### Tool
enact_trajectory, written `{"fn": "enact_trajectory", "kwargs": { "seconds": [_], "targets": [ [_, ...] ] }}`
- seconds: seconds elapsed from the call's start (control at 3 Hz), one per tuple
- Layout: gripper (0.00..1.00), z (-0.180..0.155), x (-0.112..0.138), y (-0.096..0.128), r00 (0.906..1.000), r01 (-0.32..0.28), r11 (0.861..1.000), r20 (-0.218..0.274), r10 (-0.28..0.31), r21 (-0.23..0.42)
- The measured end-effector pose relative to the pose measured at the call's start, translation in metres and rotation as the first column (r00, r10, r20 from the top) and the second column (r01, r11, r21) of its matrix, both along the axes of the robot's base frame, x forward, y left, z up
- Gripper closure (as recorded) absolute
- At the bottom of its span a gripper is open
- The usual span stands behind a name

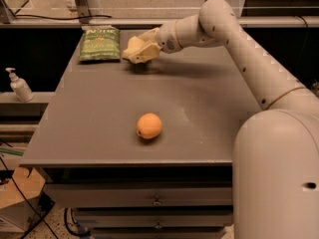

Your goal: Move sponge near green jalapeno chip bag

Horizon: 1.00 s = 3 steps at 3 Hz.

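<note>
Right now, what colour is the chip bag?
The chip bag is green, white lettering, camera view; the gripper is opening beside it.

A dark grey table (pixel 209 118) with drawers (pixel 139 195) beneath stands in warm, dim light. A pump bottle (pixel 20 86) sits on a low shelf (pixel 30 98) at left; below it, a cardboard box (pixel 17 203) and black cables (pixel 67 218) lie on speckled floor (pixel 47 229). A metal post (pixel 79 1) rises behind. The gripper (pixel 142 51), opening, hangs over the table's far side.
</note>
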State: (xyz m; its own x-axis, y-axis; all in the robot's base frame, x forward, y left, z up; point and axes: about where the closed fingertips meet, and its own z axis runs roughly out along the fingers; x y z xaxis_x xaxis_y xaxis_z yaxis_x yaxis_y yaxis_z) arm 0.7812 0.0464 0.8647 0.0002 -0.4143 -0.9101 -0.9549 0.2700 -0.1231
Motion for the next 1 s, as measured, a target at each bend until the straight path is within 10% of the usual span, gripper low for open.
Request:
{"fn": "enact_trajectory", "kwargs": {
  "seconds": [1.0],
  "targets": [
    [0.13,-0.001,0.004,0.058,0.996,-0.071,0.997,0.054,0.071,-0.01]
  ]
}}
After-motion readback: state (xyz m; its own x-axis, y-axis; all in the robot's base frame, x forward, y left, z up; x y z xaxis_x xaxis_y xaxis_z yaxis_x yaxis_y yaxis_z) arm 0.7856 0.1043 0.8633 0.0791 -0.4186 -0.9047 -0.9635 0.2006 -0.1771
